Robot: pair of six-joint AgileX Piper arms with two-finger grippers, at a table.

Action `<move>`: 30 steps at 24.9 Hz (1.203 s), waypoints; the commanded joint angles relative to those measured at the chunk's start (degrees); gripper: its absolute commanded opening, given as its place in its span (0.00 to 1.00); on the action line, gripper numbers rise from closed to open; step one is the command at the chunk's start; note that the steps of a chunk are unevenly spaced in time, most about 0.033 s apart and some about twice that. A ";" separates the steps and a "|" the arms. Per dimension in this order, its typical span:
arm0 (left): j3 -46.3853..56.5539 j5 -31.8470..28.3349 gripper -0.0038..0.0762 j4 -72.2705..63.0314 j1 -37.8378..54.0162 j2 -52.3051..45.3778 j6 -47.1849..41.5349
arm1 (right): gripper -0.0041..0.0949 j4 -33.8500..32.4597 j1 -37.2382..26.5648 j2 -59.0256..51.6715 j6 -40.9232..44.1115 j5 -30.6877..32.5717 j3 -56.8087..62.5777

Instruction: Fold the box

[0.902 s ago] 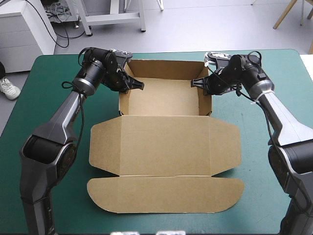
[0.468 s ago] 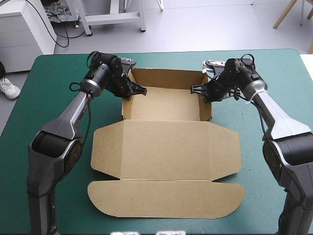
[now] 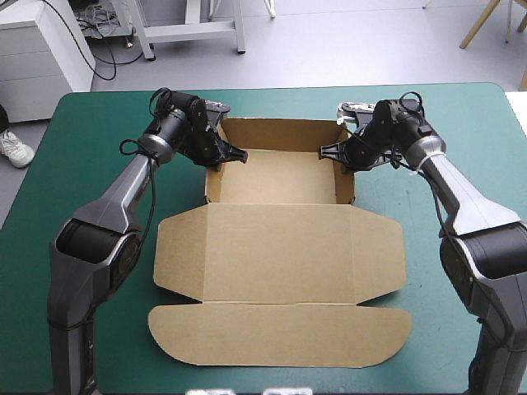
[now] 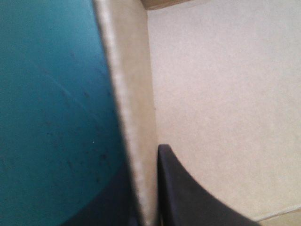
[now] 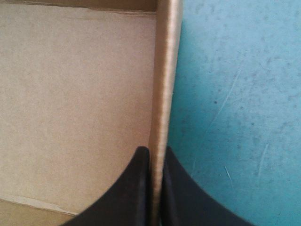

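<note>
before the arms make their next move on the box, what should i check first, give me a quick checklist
1. Left gripper shut on the box's left wall: ok, the wall sits between its fingers.
2. Right gripper shut on the right wall: ok.
3. Both side walls upright: ok.
4. Far wall raised: ok.
5. Lid lying flat, clear of both arms: ok.
6. Side walls tucked and locked in place: cannot tell.
</note>
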 commanded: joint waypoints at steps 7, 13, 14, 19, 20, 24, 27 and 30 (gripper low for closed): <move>-1.24 1.66 0.31 -0.97 -0.52 -3.99 2.43 | 0.15 0.31 0.70 -2.83 -1.54 -2.23 -1.61; -1.24 2.19 0.52 -0.97 -0.52 -4.11 2.84 | 0.42 0.31 0.70 -2.95 -1.46 -2.23 -1.61; -1.24 2.05 0.52 -0.83 -0.52 -4.22 2.84 | 0.48 0.31 0.70 -3.03 -1.46 -2.23 -1.72; -1.24 1.69 0.52 0.78 -0.52 -5.72 2.95 | 0.56 0.31 0.70 -4.83 -1.84 -2.34 -1.84; -1.24 1.72 0.52 0.94 -0.52 -6.24 2.95 | 0.56 0.18 0.70 -5.19 -1.84 -2.34 -1.95; -1.24 1.47 0.52 3.21 -0.52 -9.53 2.95 | 0.56 -0.79 0.70 -7.90 -1.86 -2.08 -2.76; -1.24 2.43 0.52 3.29 -0.52 -13.84 4.35 | 0.56 -0.80 0.70 -11.23 -2.60 -0.69 -2.76; -1.24 2.39 0.52 3.15 -1.05 -19.22 6.08 | 0.56 -2.58 0.70 -14.22 -3.02 3.20 -2.76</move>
